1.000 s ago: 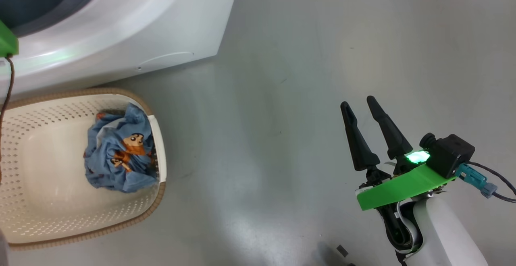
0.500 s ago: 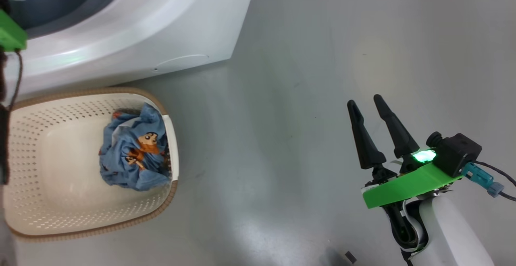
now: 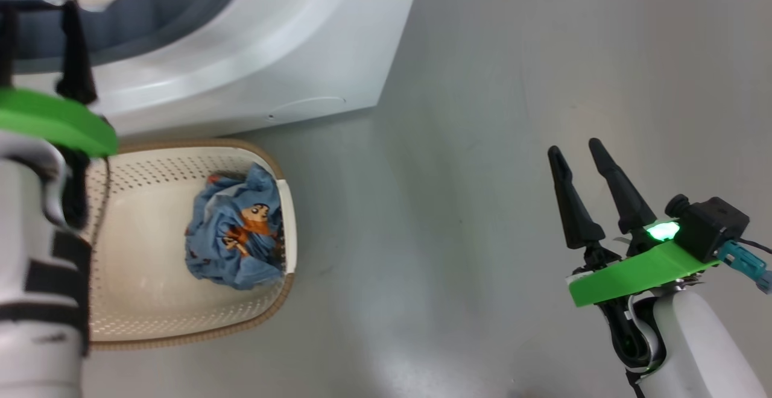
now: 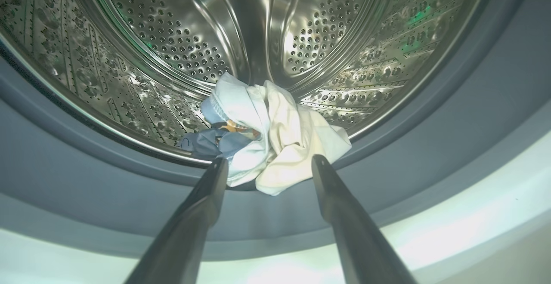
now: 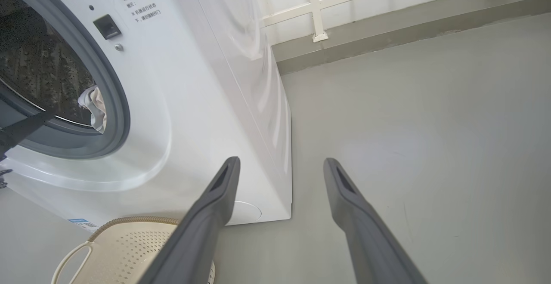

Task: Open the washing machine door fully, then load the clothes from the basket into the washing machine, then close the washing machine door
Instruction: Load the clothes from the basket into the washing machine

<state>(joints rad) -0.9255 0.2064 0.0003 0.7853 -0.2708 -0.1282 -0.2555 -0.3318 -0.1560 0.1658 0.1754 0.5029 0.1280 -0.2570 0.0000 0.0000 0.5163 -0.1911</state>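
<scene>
One blue bundle of clothes (image 3: 235,235) lies in the basket (image 3: 151,301), below and behind the left end effector (image 4: 269,161), the nearer one, its fingers apart at the mouth of the washing machine (image 3: 289,36), where one blue-and-white pile (image 4: 275,133) rests. The right end effector (image 3: 575,147), also apart, hangs well off over the floor (image 3: 482,84).

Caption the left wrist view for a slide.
Open left gripper facing the drum, white and blue clothes heaped at its lip.
</scene>
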